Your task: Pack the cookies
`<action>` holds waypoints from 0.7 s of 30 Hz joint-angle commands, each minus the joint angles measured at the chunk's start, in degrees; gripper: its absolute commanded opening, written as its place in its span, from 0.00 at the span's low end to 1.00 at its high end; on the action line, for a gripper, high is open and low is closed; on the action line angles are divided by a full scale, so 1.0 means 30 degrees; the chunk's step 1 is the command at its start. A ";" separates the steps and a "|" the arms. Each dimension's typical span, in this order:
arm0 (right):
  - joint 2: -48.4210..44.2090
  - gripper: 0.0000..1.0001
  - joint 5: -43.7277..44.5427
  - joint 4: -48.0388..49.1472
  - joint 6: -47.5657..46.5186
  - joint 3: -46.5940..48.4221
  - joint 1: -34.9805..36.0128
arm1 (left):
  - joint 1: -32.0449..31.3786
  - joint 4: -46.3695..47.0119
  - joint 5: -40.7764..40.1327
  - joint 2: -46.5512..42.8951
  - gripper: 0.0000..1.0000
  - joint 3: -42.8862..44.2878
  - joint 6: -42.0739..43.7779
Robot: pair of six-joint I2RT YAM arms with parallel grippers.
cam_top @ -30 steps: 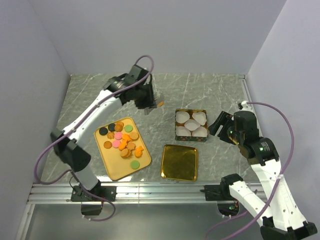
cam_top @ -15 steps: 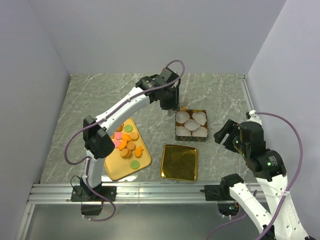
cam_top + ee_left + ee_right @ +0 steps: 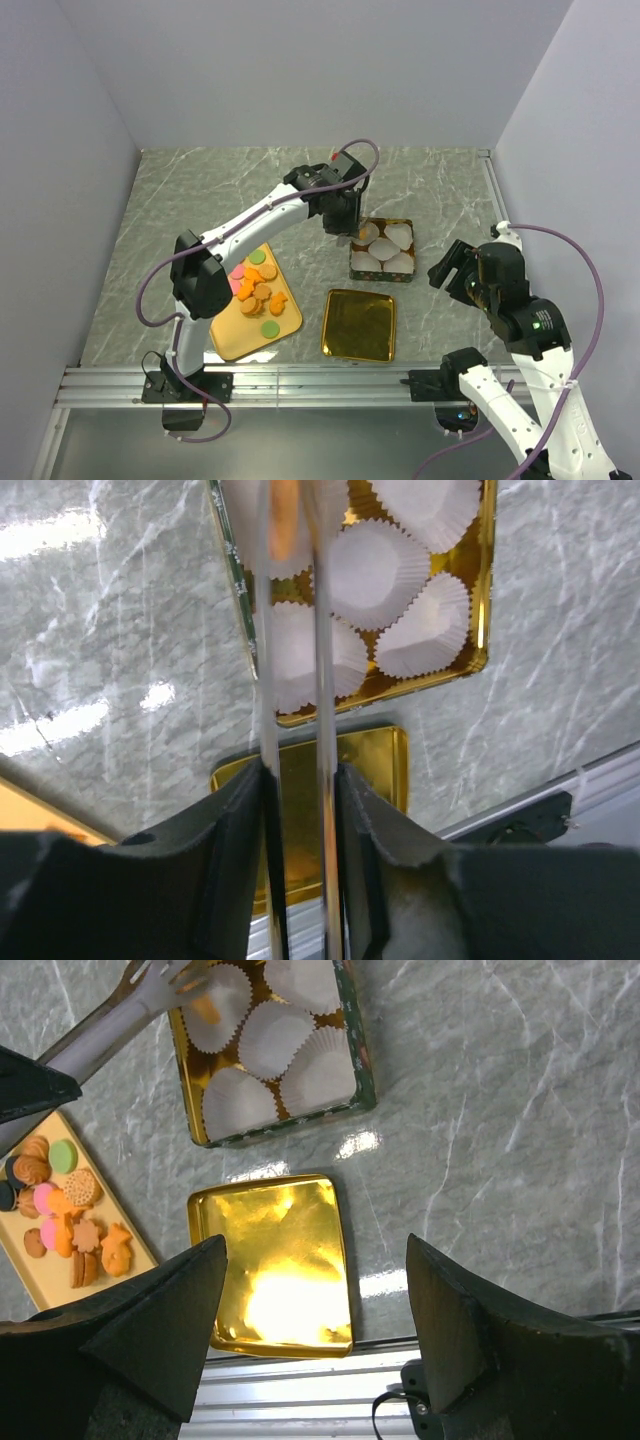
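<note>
Tongs (image 3: 322,640) are doing the carrying. The left gripper (image 3: 300,810) is clamping down on their handles, pressing the 2 blades nearly parallel. 1 orange cookie (image 3: 283,520) is sitting pinched at their tips, far out ahead of the gripper and showing only a narrow face.

The tongs' long axis is running straight on from the gripper, crossing the wall of the tin (image 3: 240,590) standing on the counter (image 3: 130,630). The tips are hanging over the first of the white cups (image 3: 372,575) inside that wall. That cup is lying directly under the cookie rather than beside it, so the coming move probably calls for little more than lowering and easing the squeeze. How high the cookie is hanging above the paper, I cannot tell.

The other cookies (image 3: 255,285) are lying on a tray (image 3: 228,340) behind the left gripper, back toward its arm's base.

The right gripper (image 3: 315,1290) is hanging with its fingers spread wide, gripping nothing. It is looking down on the gold lid (image 3: 270,1270), with the tin well ahead of it. The left arm is clearly the nearer one.
</note>
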 commanded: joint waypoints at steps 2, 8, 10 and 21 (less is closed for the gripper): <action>0.0219 0.79 0.0208 0.0469 -0.0154 -0.0249 -0.0035 | -0.0292 0.0798 -0.0955 -0.0781 0.18 -0.0070 0.0488; 0.0307 0.79 0.0120 0.0469 -0.0271 -0.0279 -0.0035 | -0.0380 0.0945 -0.1102 -0.0634 0.23 0.0017 0.0488; 0.0365 0.79 0.0149 0.0439 -0.0271 -0.0279 -0.0035 | -0.0439 0.0886 -0.1190 -0.0663 0.23 0.0192 0.0430; 0.0365 0.79 0.0091 0.0410 -0.0477 -0.0191 -0.0035 | -0.0439 -0.0314 -0.2302 -0.1482 0.27 0.2360 0.0722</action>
